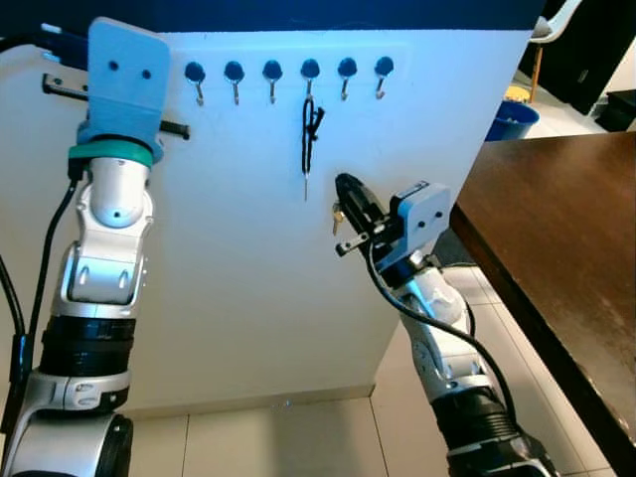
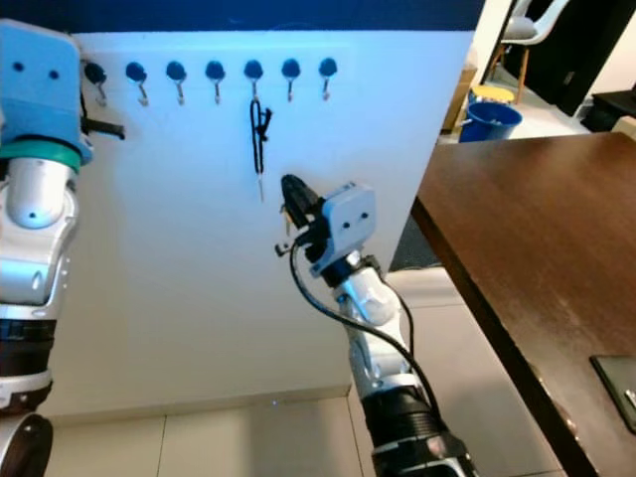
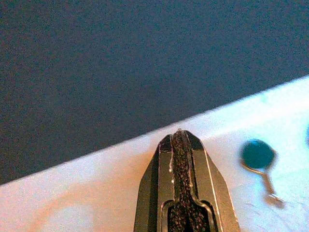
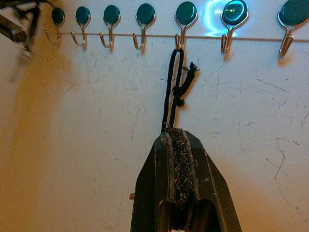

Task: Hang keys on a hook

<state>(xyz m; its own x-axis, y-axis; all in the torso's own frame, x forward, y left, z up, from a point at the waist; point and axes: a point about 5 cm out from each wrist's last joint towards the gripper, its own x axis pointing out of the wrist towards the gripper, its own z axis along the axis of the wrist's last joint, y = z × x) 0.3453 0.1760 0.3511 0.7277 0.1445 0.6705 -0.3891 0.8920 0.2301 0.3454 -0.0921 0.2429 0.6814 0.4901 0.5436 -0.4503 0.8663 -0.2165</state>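
Note:
A row of several blue-capped metal hooks point(image 1: 272, 72) runs along the top of a white board point(image 1: 229, 278). A black cord loop point(image 1: 311, 124) hangs from one hook point(image 4: 186, 13), and a thin silvery piece point(image 1: 306, 187) dangles at its lower end. My right gripper point(image 1: 344, 183) is shut, just below and to the right of the cord's end; in the right wrist view its tips point(image 4: 175, 129) line up under the cord. A small brass-coloured bit point(image 1: 336, 215) shows under the fingers. My left gripper point(image 3: 178, 134) is shut and raised near the board's top edge, beside the leftmost hook point(image 3: 258, 155).
A dark wooden table point(image 1: 556, 229) stands close on the right, with a flat black object point(image 2: 618, 383) on it. A blue bucket point(image 1: 512, 119) and a white chair point(image 1: 556, 22) stand behind it. Light floor tiles point(image 1: 298, 437) run below the board.

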